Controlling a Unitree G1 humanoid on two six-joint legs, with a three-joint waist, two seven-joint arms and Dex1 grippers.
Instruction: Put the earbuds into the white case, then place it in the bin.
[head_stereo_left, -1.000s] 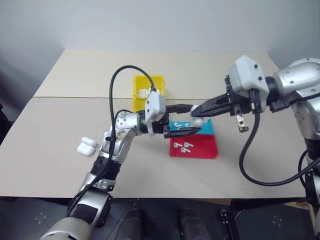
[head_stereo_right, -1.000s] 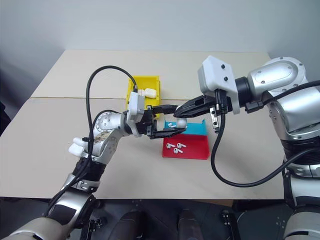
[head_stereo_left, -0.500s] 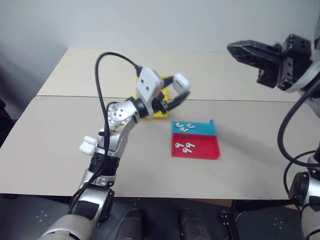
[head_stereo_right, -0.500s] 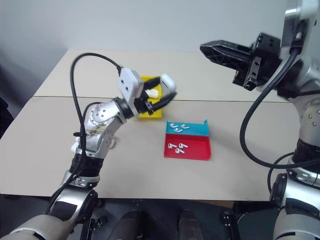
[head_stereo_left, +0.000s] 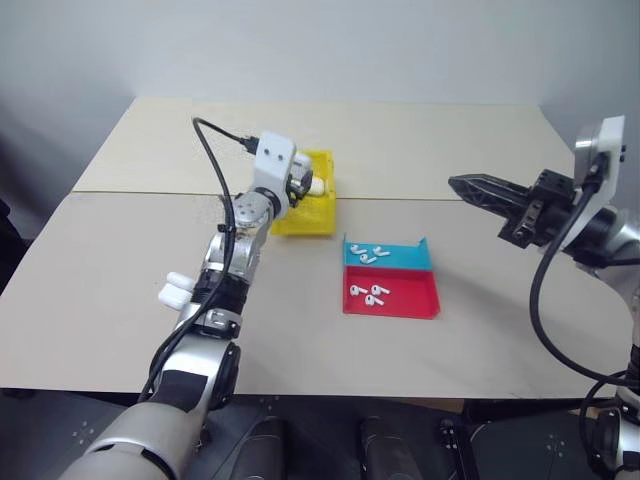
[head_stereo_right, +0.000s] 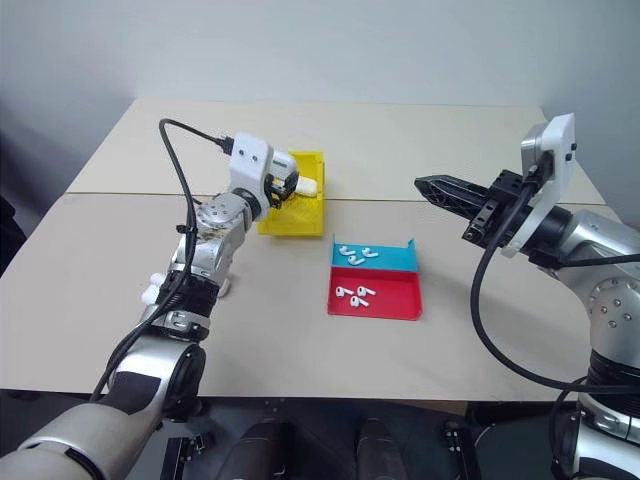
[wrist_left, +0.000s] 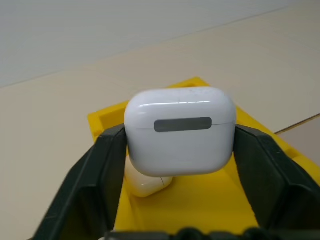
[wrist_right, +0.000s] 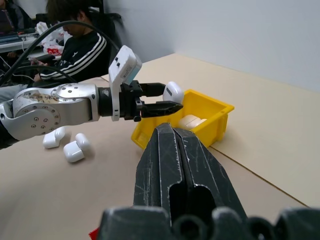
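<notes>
**What stayed out of sight**

We could not tell whether the left gripper (wrist_left: 177, 200) still touched the white case (wrist_left: 179, 131). That case hid most of another case (wrist_left: 146, 182) lying in the bin (wrist_left: 210, 200).

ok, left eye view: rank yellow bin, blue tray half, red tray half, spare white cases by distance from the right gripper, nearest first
1. blue tray half, toward the robot's left of the right gripper, far side of the tray.
2. red tray half, next to the blue, nearer the robot.
3. yellow bin, beyond the tray, under the left gripper.
4. spare white cases, far left.
</notes>
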